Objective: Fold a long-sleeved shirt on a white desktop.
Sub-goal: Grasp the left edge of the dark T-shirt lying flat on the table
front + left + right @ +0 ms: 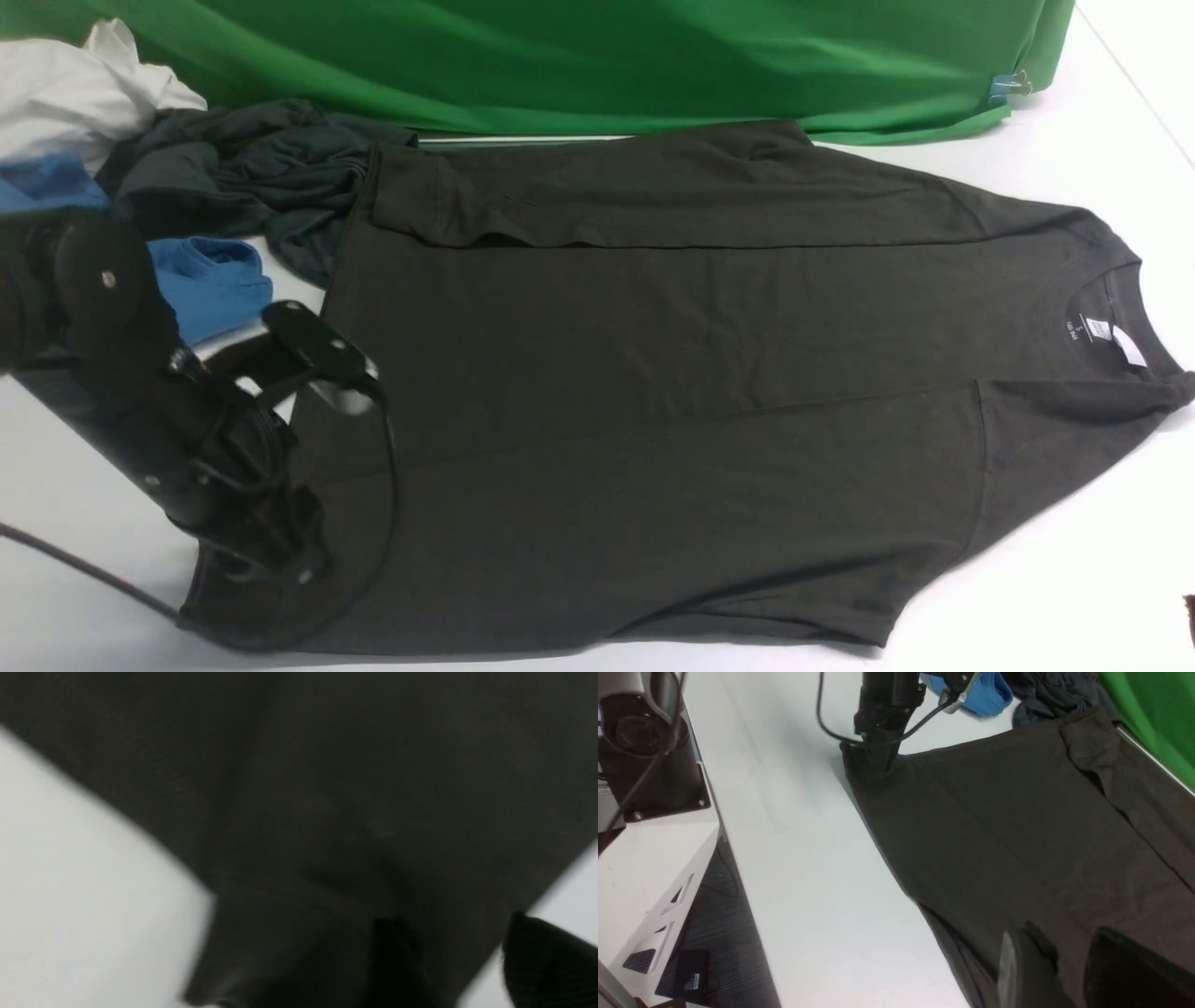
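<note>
Looking at a dark brownish-black knit shirt, laid flat and wide on the smooth, matte white worktop, reaching from the left tool to the right tool. Finding the left tool low over the hem's near corner, with blunt black fingers held apart and soft cloth showing in the gap (too blurred to say whether touching). Seeing the shirt's far side folded inward over the body, away from both tools, with a straight edge and a small pucker. Just beyond the left tool, noting a rumpled teal-grey garment, a crumpled blue garment and bunched white cloth; behind all that, a draped green backdrop. Toward the right tool, spotting the crew neck with small white labels inside. At the right tool, making out two dark fingers with a gap, held well above the worktop; not clamped on the fabric.
</note>
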`<state>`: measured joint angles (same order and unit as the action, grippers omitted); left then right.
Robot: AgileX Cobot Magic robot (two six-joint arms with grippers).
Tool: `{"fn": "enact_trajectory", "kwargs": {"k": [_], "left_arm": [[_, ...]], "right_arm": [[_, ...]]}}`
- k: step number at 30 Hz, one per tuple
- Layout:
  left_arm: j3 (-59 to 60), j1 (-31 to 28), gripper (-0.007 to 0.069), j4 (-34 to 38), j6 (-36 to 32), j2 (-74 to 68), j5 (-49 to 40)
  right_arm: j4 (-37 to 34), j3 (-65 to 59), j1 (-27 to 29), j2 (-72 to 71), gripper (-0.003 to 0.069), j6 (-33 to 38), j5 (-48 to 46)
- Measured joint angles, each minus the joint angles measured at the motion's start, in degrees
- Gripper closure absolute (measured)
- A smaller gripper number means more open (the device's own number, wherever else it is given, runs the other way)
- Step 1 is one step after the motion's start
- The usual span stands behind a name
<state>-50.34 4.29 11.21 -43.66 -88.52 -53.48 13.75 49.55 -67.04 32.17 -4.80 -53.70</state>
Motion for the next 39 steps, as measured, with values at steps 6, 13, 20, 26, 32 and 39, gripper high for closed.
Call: {"fn": "enact_trajectory", "kwargs": {"k": [6, 13, 20, 26, 32, 39], "left_arm": [[-2.70, -4.51, 0.0138, -2.63, -1.33, -1.63, 2.64], [-2.97, -4.88, 0.0182, 3.02, -16.38, -3.60, 5.18], [-3.02, -4.88, 0.0209, 5.88, -22.15, -6.63, 12.07], [-3.02, -4.88, 0.0211, 6.46, -25.42, -10.84, 10.62], [-3.08, -4.88, 0.0366, 6.24, -25.97, -11.53, 10.69], [-3.08, -4.88, 0.0599, 6.26, -26.76, -11.10, 8.95]], "right_arm": [[-0.10, 0.00, 0.00, 0.00, 0.0439, 0.00, 0.00], [-0.11, 0.00, 0.00, 0.00, 0.0439, 0.00, 0.09], [-0.11, 0.00, 0.00, 0.00, 0.0431, -1.36, 0.23], [-0.16, 0.00, 0.00, 0.00, 0.0424, -2.10, 0.23], [-0.18, 0.00, 0.00, 0.00, 0.0423, -2.97, 0.36], [-0.23, 0.00, 0.00, 0.00, 0.0423, -3.03, 0.54]]}}
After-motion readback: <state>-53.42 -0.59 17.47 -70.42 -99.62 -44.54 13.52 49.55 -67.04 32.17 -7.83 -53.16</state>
